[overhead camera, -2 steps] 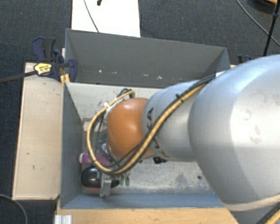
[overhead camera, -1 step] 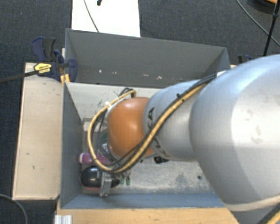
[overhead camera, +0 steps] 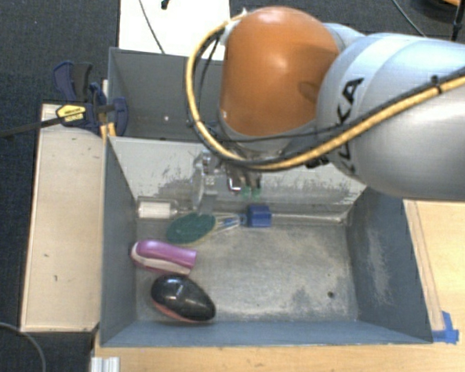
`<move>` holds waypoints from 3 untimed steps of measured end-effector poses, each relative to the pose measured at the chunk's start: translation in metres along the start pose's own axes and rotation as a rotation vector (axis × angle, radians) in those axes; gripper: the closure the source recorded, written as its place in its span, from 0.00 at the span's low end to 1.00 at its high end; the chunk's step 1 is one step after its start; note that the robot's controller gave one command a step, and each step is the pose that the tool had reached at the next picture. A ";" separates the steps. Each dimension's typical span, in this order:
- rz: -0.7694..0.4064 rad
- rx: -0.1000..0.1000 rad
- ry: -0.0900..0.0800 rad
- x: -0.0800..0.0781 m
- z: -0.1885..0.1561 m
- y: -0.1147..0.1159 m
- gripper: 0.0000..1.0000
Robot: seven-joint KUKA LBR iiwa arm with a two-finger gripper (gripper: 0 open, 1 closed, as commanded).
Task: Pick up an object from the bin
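- The gripper (overhead camera: 231, 181) hangs under the arm's orange dome cover (overhead camera: 275, 70) in the upper middle of the frame, close to the back wall of the grey metal bin (overhead camera: 385, 253); whether it is wide or narrow cannot be told
- Just below it lies a small blue-capped tube with a pale clear body (overhead camera: 246, 218), flat on the bin floor along the foot of the back wall, its blue cap at the right end
- A dark green oval pad (overhead camera: 191, 227) lies at the tube's left end, seemingly touching it, and further left is a short white cylinder (overhead camera: 154, 209)
- At lower left are a pink and white moulded plastic piece (overhead camera: 164, 254) and, beneath it, a black rounded computer mouse (overhead camera: 182, 298)
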State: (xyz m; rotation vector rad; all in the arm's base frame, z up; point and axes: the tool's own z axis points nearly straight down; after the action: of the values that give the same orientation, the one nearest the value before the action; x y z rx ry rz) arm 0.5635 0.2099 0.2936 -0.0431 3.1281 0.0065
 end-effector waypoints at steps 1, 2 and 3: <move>0.056 0.004 0.018 -0.019 0.101 0.045 1.00; 0.057 0.004 0.012 -0.014 0.107 0.034 1.00; 0.126 0.005 0.015 -0.024 0.142 0.035 1.00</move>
State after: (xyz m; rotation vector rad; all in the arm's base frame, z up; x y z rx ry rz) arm 0.5888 0.2458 0.1522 0.1554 3.1394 0.0003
